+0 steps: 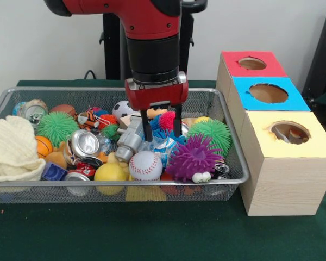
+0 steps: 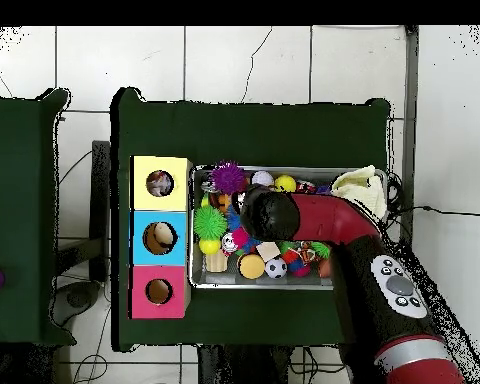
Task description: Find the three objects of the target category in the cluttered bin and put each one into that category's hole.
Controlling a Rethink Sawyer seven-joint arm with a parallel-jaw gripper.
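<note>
The wire mesh bin point(image 1: 125, 184) is full of toys, balls and cans; it also shows in the overhead view point(image 2: 193, 262). My gripper point(image 1: 161, 123) hangs over the bin's middle, open, its dark fingers point(image 1: 145, 120) just above a clear plastic bottle with a blue and white label, holding nothing. In the overhead view the arm point(image 2: 314, 225) hides the gripper. I see no printed cloth piece in the bin. The yellow-topped hole point(image 1: 289, 132) is nearest the camera, right of the bin, with something pale and orange inside; it also shows in the overhead view point(image 2: 160, 183).
A large cream knitted cloth point(image 1: 11, 149) fills the bin's left end. A baseball point(image 1: 145, 165), a purple spiky ball point(image 1: 193, 157), green spiky balls point(image 1: 57, 126) and crushed cans point(image 1: 84, 144) lie around the gripper. Blue-topped point(image 1: 268, 93) and red-topped point(image 1: 252, 63) holes stand behind the yellow one.
</note>
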